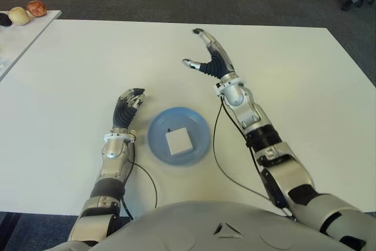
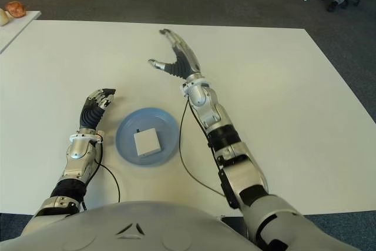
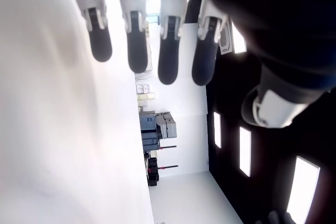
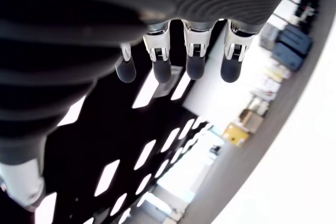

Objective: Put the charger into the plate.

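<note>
With the charger (image 1: 178, 140) lying in the plate (image 1: 200, 123), right hand (image 1: 207, 57), open and empty, need only retreat from upper centre; left hand (image 1: 130, 103) beside the plate is loosely open, empty.

square white charger (image 1: 178, 141) lying flat inside round blue plate (image 1: 200, 123), on white table (image 1: 76, 74)

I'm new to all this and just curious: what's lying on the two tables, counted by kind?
Chargers: 1, white, lying in the plate
Plates: 1, blue
Round, food-like items on the side table: 3
Total: 5
</note>
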